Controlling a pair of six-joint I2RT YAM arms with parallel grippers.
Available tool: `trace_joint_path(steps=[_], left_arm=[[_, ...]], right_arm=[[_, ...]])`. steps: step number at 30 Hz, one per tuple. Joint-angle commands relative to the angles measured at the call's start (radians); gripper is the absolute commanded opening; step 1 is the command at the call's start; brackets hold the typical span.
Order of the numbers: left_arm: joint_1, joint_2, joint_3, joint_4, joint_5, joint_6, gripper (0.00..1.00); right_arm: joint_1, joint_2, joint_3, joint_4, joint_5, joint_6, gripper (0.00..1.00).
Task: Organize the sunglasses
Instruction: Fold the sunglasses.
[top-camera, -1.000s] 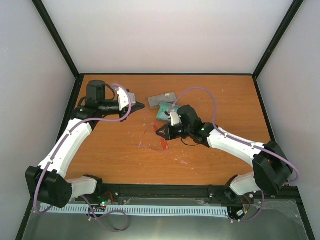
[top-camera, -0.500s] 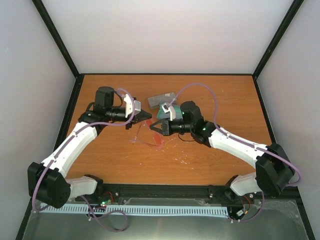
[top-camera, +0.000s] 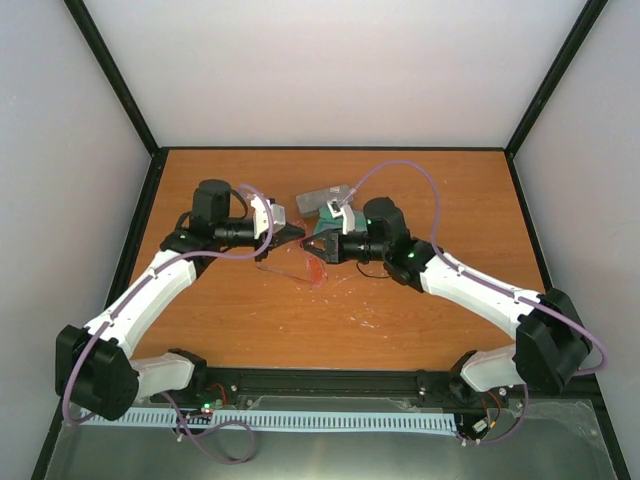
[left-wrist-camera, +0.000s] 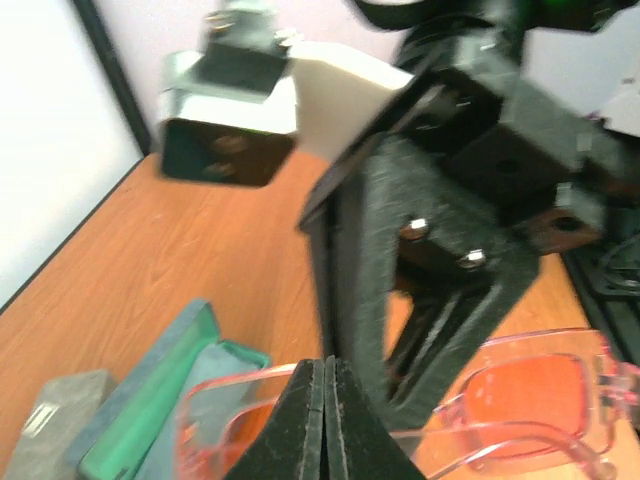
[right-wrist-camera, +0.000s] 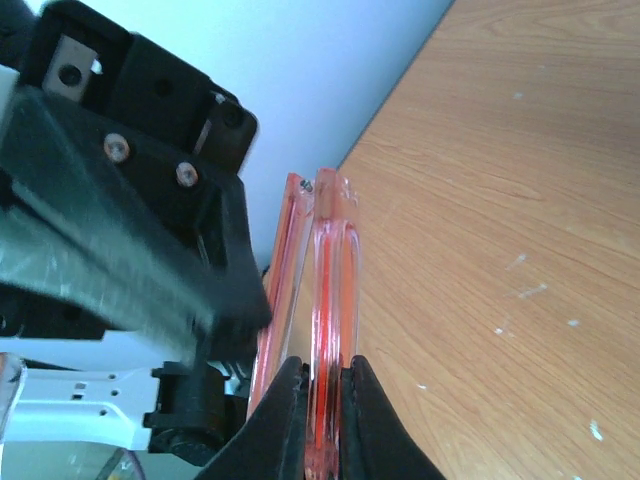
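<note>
The sunglasses (top-camera: 300, 268) have a see-through pink frame and orange lenses. My right gripper (top-camera: 318, 250) is shut on their frame and holds them just over the table's middle. In the right wrist view the frame (right-wrist-camera: 335, 280) stands edge-on between the fingers of my right gripper (right-wrist-camera: 325, 400). My left gripper (top-camera: 292, 233) is shut, its tips right beside the glasses and the right gripper. In the left wrist view its closed tips (left-wrist-camera: 325, 400) sit in front of the lenses (left-wrist-camera: 530, 385); nothing shows between them.
An open case with a teal-green lining (top-camera: 328, 214) lies just behind the grippers, and it also shows in the left wrist view (left-wrist-camera: 140, 415). A closed grey case (top-camera: 322, 194) lies behind it. Black frame rails edge the table.
My right gripper has carried the sunglasses back and to the left. My left gripper has swung right and now meets them beside the right gripper.
</note>
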Motion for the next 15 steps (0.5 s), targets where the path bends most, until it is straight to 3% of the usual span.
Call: trace_joint_path(steps=[1,10,15], left_arm=[[0.022,-0.017,0.033,0.046,-0.211,-0.059,0.01],[0.128,-0.057,-0.042,0.136,-0.375,-0.189,0.00],[0.130,-0.077,-0.059,0.065,-0.186,-0.153,0.00]], right_arm=[[-0.017,-0.086,0.027,-0.116,0.098,-0.074,0.03],[-0.177,-0.258,-0.033,-0.205,0.160,-0.058,0.03],[-0.239,-0.255,-0.015,-0.219,0.306,-0.004,0.03]])
